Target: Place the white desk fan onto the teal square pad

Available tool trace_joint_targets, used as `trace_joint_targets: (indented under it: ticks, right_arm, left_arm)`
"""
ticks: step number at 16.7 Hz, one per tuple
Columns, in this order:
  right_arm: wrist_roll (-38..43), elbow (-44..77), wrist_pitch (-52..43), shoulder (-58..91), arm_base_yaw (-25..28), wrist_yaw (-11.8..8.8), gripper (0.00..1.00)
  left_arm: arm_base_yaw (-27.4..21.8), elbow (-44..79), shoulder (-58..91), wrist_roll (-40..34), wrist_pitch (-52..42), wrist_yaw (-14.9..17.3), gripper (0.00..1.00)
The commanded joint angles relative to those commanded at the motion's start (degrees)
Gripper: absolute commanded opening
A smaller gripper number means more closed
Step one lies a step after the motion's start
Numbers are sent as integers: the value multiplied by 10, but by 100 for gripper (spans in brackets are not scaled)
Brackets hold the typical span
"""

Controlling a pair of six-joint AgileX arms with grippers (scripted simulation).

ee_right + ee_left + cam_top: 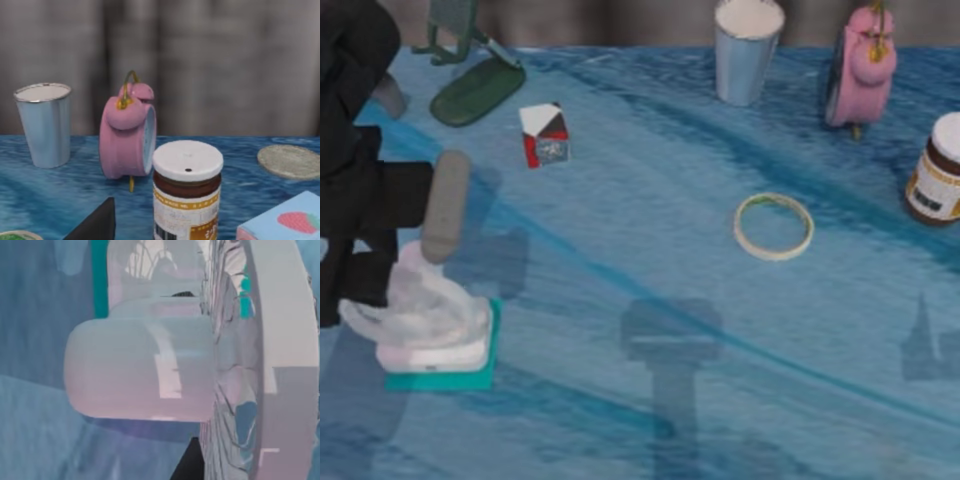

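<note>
The white desk fan (425, 315) stands at the table's front left with its base on the teal square pad (440, 381), whose edges show along the fan's front and right. My left gripper (425, 262) reaches down from the left and is shut on the fan's grille. In the left wrist view the motor housing (135, 372) is mid-frame. One dark finger (190, 462) lies against the grille, and a strip of the pad (100, 280) shows behind. My right arm is out of the top view. One finger (100, 222) of its open gripper shows in the right wrist view.
A dark green oval stand base (477, 92) and a red-and-white carton (546, 135) lie at the back left. A light blue cup (748, 50), a pink alarm clock (865, 70) and a brown jar (940, 170) stand at the back right. A tape ring (774, 226) lies mid-table.
</note>
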Motion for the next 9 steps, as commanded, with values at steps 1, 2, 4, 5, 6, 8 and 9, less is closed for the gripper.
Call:
trace_joint_targets:
  ticks: [1, 2, 4, 5, 6, 8, 9]
  right_arm:
    - [0, 0, 0, 0, 0, 0, 100]
    - [0, 0, 0, 0, 0, 0, 100]
    - [0, 0, 0, 0, 0, 0, 100]
    - [0, 0, 0, 0, 0, 0, 100]
    - [0, 0, 0, 0, 0, 0, 100]
    - [0, 0, 0, 0, 0, 0, 100]
    - [0, 0, 0, 0, 0, 0, 100]
  left_arm:
    - [0, 0, 0, 0, 0, 0, 83]
    - [0, 0, 0, 0, 0, 0, 90]
    - [0, 0, 0, 0, 0, 0, 100]
    - [0, 0, 0, 0, 0, 0, 100]
    - [0, 0, 0, 0, 0, 0, 100]
    - [0, 0, 0, 0, 0, 0, 100]
    - [0, 0, 0, 0, 0, 0, 100]
